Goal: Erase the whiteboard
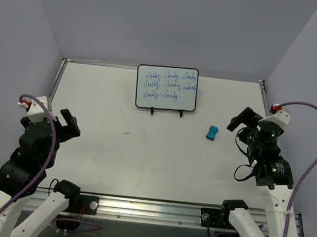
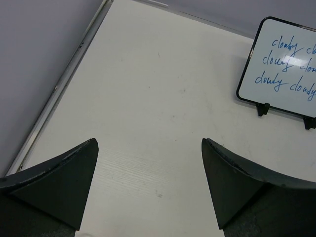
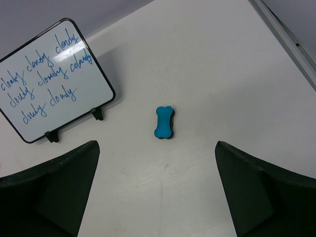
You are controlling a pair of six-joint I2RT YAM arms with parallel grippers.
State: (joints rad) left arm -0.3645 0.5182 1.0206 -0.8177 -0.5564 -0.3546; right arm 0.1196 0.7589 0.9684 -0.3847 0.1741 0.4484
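Note:
The whiteboard (image 1: pixel 166 87) stands upright on two small black feet at the back middle of the table, with three lines of blue handwriting on it. It also shows in the left wrist view (image 2: pixel 286 74) and the right wrist view (image 3: pixel 49 96). A small blue bone-shaped eraser (image 1: pixel 212 132) lies on the table to the board's right, also in the right wrist view (image 3: pixel 164 122). My right gripper (image 1: pixel 240 120) is open and empty, a little to the right of the eraser. My left gripper (image 1: pixel 70 125) is open and empty at the left side of the table.
The white table (image 1: pixel 143 151) has a metal rail along its left edge (image 2: pixel 59 84) and right edge (image 3: pixel 289 42). Purple-grey walls close in the back and sides. The arm bases sit on a rail at the near edge (image 1: pixel 153 210).

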